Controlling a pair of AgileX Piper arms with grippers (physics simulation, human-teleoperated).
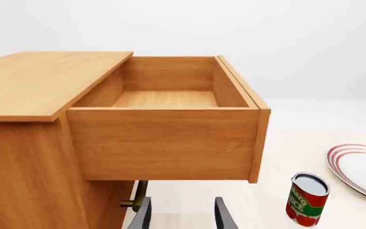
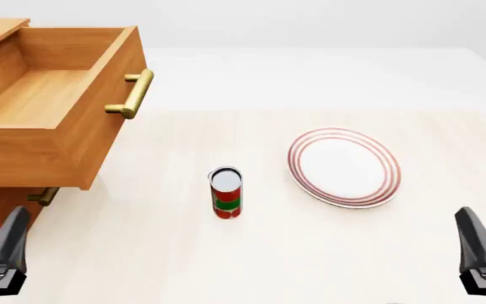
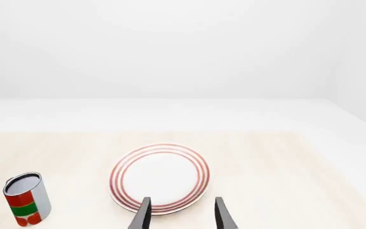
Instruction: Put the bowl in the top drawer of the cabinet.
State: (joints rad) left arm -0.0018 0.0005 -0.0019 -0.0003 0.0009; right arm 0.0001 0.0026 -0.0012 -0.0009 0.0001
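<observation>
Orange-brown wood forms the top drawer (image 2: 53, 104), pulled fully out of the cabinet (image 1: 24, 143) at the table's left, its brass bar handle (image 2: 133, 94) facing right. No bowl shows in any view. Near it stands a red-and-green tomato sauce can (image 2: 226, 192), lettering only partly legible, beside a red-ringed plate (image 2: 344, 166). Left gripper (image 1: 181, 214) and right gripper (image 3: 180, 214) both hang released, jaws apart, grasping nothing.

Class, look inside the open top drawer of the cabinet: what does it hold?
The top drawer shows only bare wooden floor and walls, and no bowl. Its near front corner is hidden behind the drawer's own panel in both views.
</observation>
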